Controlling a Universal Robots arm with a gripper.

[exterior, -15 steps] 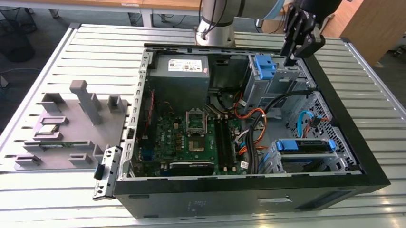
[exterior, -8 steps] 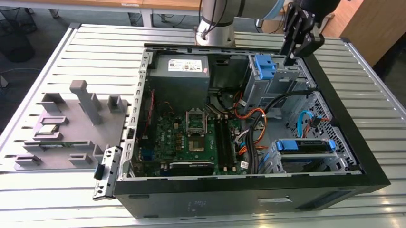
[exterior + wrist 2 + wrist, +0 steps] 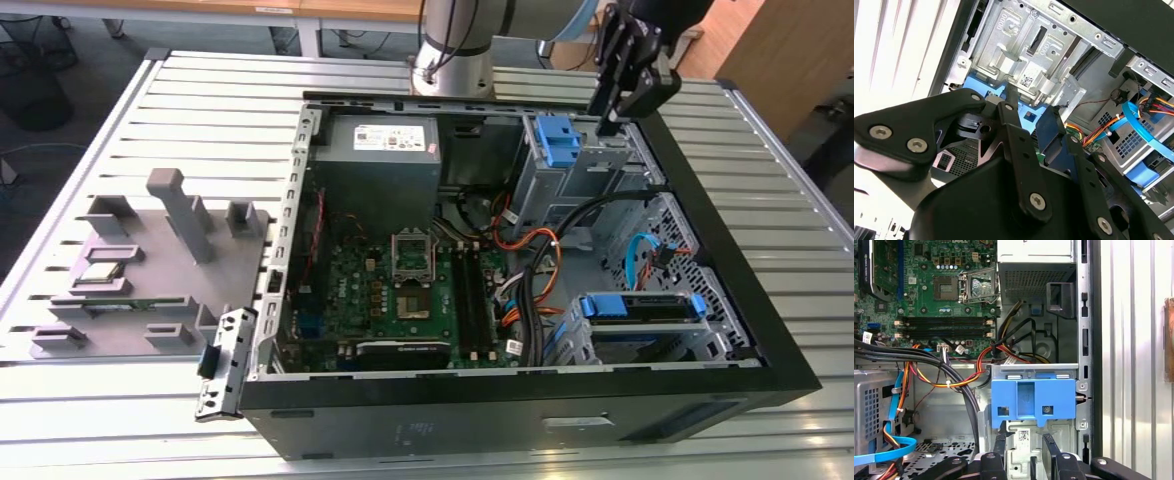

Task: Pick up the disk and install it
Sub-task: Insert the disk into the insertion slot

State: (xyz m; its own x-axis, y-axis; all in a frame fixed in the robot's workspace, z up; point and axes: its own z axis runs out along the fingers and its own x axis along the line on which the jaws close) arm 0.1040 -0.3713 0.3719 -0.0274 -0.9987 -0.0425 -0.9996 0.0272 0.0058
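The disk (image 3: 642, 307), a flat drive in a blue plastic frame, appears to lie in the drive bay at the near right corner of the open computer case (image 3: 694, 215). My gripper (image 3: 611, 118) hangs over the case's far right corner, far from that bay. It is just above a metal drive cage (image 3: 1029, 440) that carries a bare blue bracket (image 3: 1033, 399) (image 3: 555, 136). The gripper (image 3: 1024, 442) is open and its black fingers (image 3: 1010, 115) hold nothing, in both wrist views. They straddle the cage's edge next to the bracket (image 3: 1053, 131).
The motherboard (image 3: 400, 285), the grey power supply (image 3: 380, 150) and loose cables (image 3: 534, 250) take up the rest of the case. A grey fixture plate (image 3: 134, 270) with small parts lies on the slatted table (image 3: 214, 90) at the exterior view's left.
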